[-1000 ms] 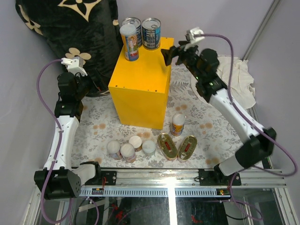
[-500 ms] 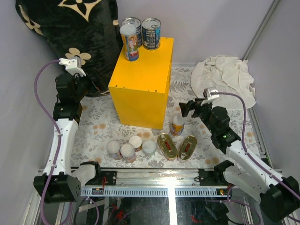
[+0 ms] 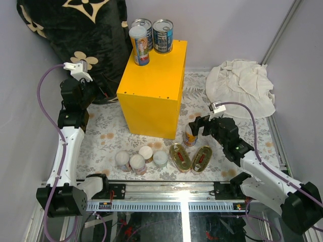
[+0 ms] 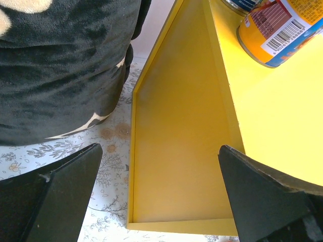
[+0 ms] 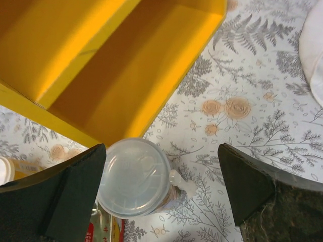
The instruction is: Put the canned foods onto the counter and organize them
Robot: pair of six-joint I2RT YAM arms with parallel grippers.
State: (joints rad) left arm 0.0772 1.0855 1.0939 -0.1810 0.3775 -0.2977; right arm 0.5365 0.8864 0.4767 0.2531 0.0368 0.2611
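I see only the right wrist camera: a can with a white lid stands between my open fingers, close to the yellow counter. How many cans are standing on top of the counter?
Observer: Three cans stand on top of the counter, all at its far end.
Operator: And how many others are on the mat, besides mine?
Observer: Six. Four small cans stand in a cluster, and two oval gold tins lie beside them, near the front rail.
Operator: Where is the other arm?
Observer: The left gripper is open and empty. It is at the counter's left side, next to a black cushion.
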